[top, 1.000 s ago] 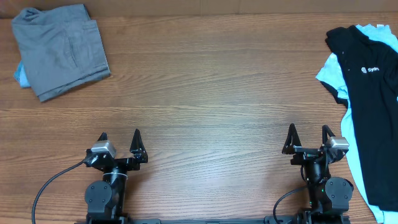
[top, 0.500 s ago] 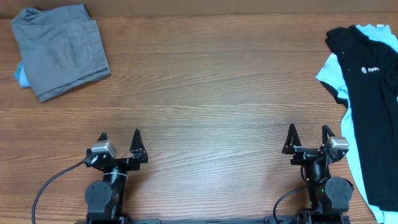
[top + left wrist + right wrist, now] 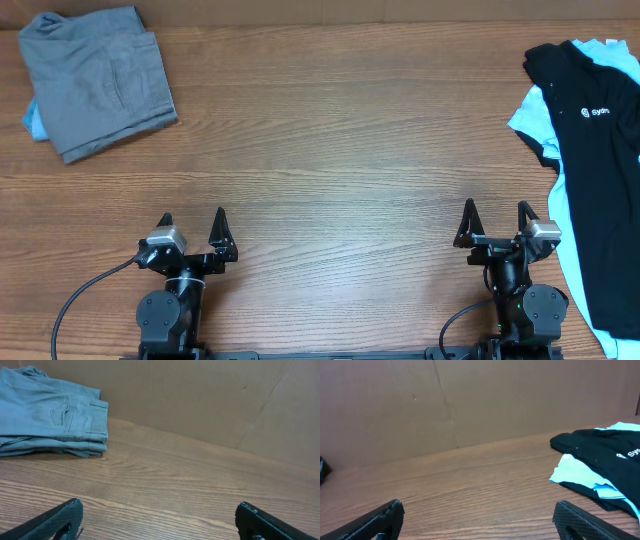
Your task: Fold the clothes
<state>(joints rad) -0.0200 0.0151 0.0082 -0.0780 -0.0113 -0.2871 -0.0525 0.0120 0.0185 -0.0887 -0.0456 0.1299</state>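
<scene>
So far, we count one piece as done: the grey garment (image 3: 95, 80) lies folded in a neat stack at the far left corner of the surface (image 3: 330, 150), with a sliver of light blue cloth showing under its left edge. The black shirt (image 3: 600, 200), collared and with a small white chest logo, lies unfolded and rumpled at the right edge, partly running out of the overhead view. It is spread over a light blue T-shirt (image 3: 524, 118), which shows beside its sleeve and along its nearer side. Neither of these is folded, so we judge that most of the work is left: each must be pulled out flat, folded and set aside. A broad stretch of wood separates the two piles. At the near edge the left claw (image 3: 192, 216) sits well apart from all the clothes and the right claw right beside the light blue T-shirt's edge. Both have their jaws spread wide and grip nothing. The right claw is nearer the black shirt, so we expect the next reach to start there.
</scene>
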